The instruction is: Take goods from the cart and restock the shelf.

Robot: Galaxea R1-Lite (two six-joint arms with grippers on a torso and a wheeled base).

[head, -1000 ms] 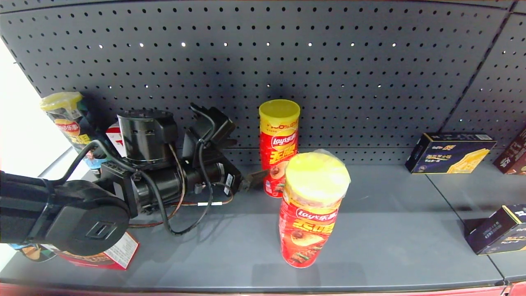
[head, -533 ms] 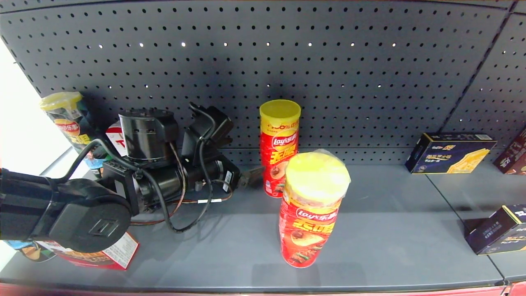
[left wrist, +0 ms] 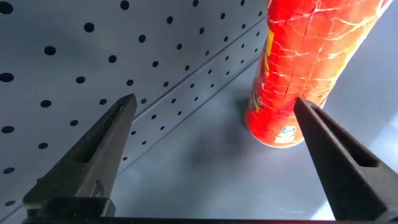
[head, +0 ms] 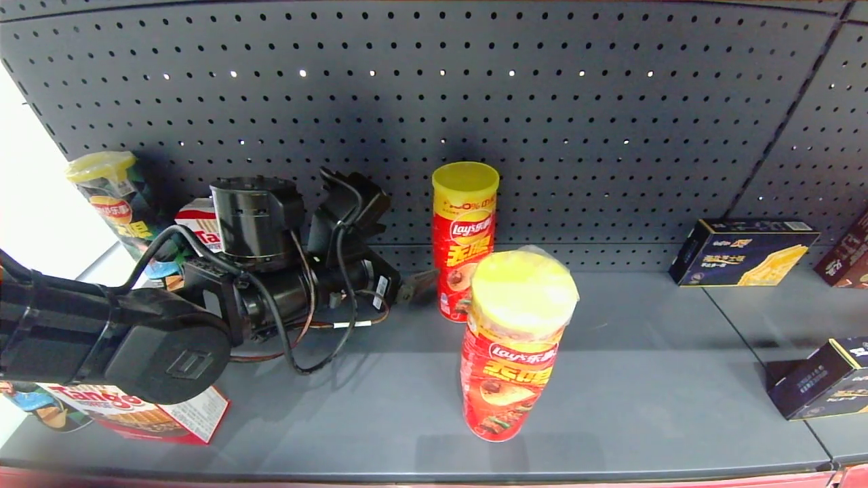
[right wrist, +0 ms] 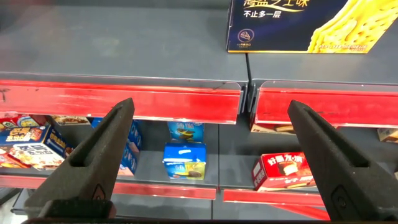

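Currently left gripper [left wrist: 212,102] fingers apart, just beside rear red cylindrical yellow-lidded chip can [head: 464,237] on grey metal shelf [head: 644,379]; right gripper [right wrist: 209,104] fingers apart too.

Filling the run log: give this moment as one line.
left pincer open beside rear can | right pincer open | front can upright on shelf

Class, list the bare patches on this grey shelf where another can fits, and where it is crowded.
Widest bare patch: shelf between the front red can and the dark box at the right. A smaller strip lies along the front edge, between the red box and that can. Crowded: the left end, around the left gripper, rear red can and green can.
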